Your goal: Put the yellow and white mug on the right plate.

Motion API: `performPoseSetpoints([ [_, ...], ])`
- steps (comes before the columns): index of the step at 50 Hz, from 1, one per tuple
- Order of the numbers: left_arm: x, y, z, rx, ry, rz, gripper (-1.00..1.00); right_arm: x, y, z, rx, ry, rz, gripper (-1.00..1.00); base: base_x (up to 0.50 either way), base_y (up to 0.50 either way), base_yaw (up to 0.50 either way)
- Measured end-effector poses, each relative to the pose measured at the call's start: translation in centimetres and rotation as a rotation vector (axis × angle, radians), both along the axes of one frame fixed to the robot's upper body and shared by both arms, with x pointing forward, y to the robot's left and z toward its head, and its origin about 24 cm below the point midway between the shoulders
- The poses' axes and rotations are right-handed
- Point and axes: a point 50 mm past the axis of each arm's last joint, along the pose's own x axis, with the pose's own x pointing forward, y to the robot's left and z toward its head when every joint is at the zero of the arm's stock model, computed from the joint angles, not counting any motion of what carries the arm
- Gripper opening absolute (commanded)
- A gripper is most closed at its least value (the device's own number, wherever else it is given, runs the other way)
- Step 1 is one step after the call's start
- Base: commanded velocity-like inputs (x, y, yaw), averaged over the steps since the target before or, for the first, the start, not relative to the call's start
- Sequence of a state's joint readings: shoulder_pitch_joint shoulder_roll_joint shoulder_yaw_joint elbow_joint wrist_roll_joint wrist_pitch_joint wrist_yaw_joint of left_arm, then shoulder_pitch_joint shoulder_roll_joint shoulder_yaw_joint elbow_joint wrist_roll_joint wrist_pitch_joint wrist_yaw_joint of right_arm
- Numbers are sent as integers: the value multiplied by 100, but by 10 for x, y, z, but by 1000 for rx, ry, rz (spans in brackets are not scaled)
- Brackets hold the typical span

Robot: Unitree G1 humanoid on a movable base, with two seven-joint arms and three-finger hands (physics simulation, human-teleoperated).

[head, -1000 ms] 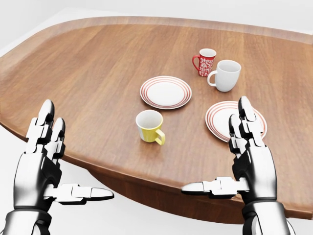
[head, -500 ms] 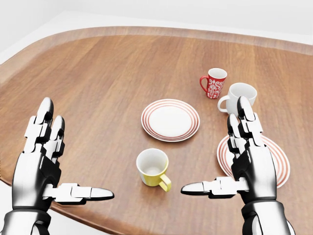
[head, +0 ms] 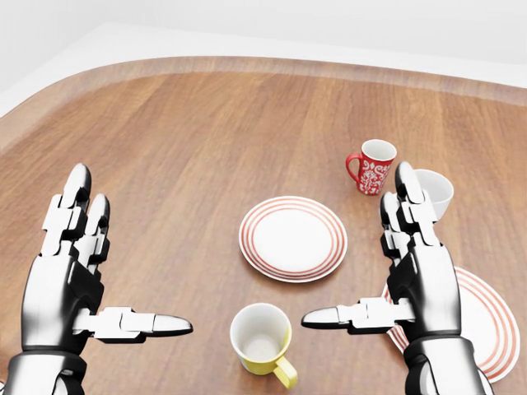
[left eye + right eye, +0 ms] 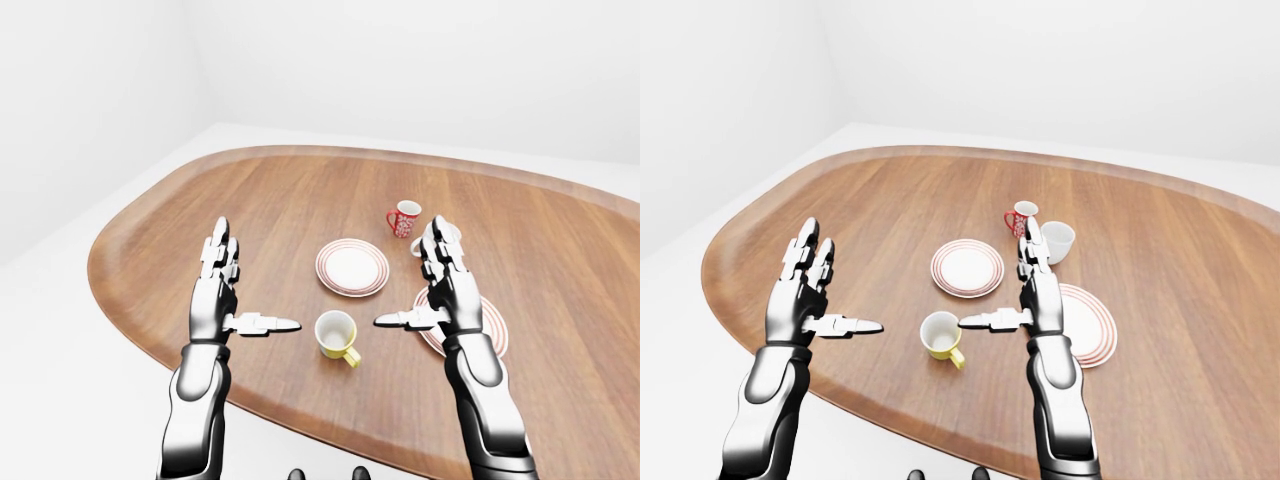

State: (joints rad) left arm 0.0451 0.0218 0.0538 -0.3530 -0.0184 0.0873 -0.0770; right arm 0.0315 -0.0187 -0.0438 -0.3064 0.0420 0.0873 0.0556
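Note:
The yellow mug with a white inside [image 3: 262,339] stands upright on the wooden table [image 3: 181,140] at the bottom middle of the head view, handle toward the lower right. My left hand [image 3: 119,263] hovers open to its left, fingers up and thumb pointing at the mug. My right hand [image 3: 362,255] is open on the mug's right, thumb pointing left. Neither hand touches the mug. The right plate [image 3: 486,317], white with red rings, lies partly hidden behind my right hand.
A second red-ringed plate [image 3: 292,239] lies just above the yellow mug. A red patterned mug [image 3: 375,167] and a plain white mug [image 3: 434,192] stand above the right plate. The table's rounded edge [image 4: 760,330] shows at the top of the head view.
The camera has moved toward the table: the mugs and plates slid down and grew larger in the head view. Both hands keep the same open pose.

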Motion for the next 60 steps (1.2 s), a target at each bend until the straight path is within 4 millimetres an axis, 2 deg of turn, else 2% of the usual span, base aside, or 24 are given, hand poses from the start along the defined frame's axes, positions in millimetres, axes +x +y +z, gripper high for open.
performPoseSetpoints([
  [23, 0, 0, 0, 1, 2, 1, 100, 0, 2, -2, -11, 7, 7, 100, 8, 2, 0],
  [42, 2, 7, 10, 0, -42, 17, 100, 1, 5, -4, -69, 18, 11, 100, 0, 0, 0],
  [60, 5, 14, 16, -2, -68, 37, 100, 8, 4, 10, -179, -34, -8, 100, 0, 0, 0],
])
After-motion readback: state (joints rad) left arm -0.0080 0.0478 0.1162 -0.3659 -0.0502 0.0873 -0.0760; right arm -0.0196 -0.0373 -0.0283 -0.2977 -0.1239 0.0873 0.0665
